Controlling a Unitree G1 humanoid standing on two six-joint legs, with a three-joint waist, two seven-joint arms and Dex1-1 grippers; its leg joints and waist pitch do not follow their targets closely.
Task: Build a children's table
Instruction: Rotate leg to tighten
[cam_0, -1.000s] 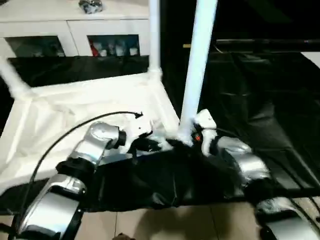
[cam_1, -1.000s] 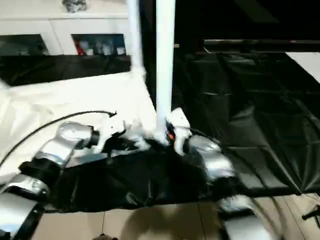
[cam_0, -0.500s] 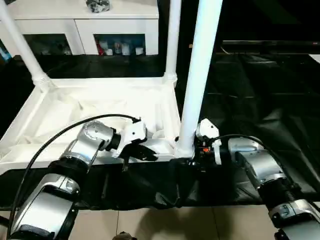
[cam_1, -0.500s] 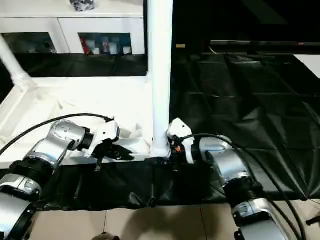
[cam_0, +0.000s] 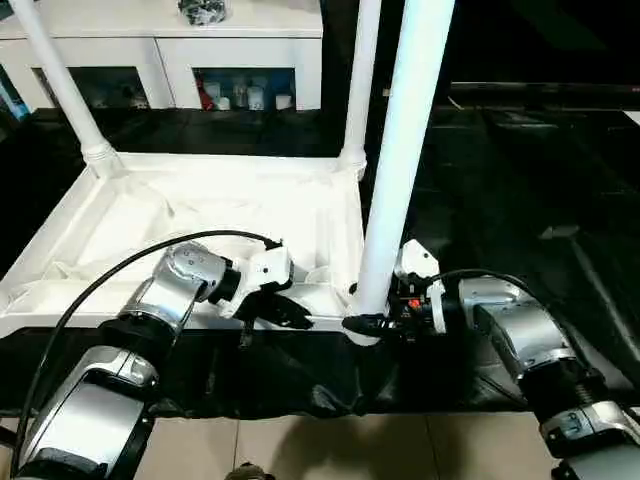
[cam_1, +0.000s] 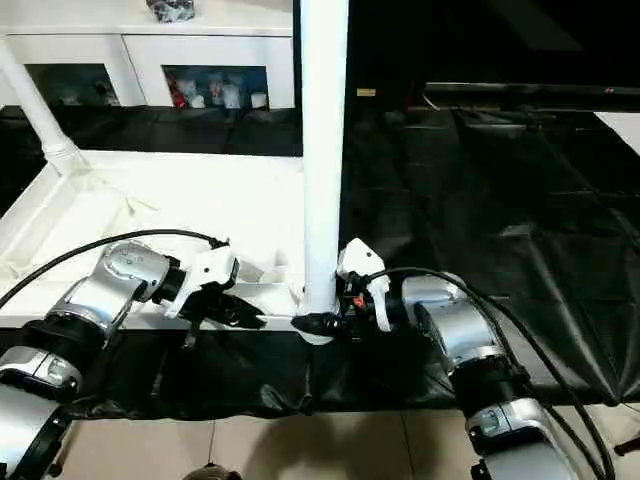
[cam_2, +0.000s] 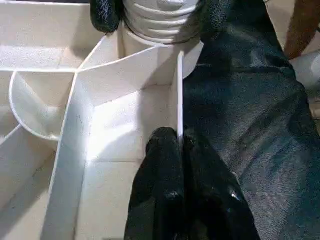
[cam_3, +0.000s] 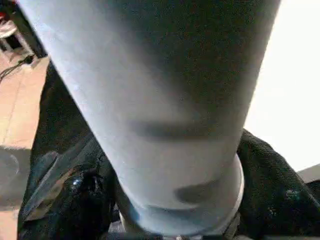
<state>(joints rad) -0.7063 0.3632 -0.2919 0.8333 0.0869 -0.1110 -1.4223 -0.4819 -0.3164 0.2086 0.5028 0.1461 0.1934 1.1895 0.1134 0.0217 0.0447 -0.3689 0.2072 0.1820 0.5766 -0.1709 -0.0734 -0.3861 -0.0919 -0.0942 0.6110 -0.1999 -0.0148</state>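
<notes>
Left gripper (cam_2: 180, 150) pinches the near rim of the upturned tabletop (cam_0: 200, 215), steadying it on the black sheet (cam_1: 480, 190). Right gripper (cam_0: 385, 322) clasps the near-right leg (cam_0: 405, 150) at its foot, above the corner socket. Probable step: seating this leg; next, a firm downward twist. Two far legs (cam_0: 60, 85) stand fitted. Behind stands a cabinet (cam_0: 160, 60); nothing obstructs.

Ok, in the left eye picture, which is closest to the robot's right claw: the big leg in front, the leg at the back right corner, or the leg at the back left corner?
From the right claw:
1. Front leg, right at the claw, near right corner.
2. Back right leg, far corner on the same side.
3. Back left leg, far corner across the tabletop, farthest.
</notes>
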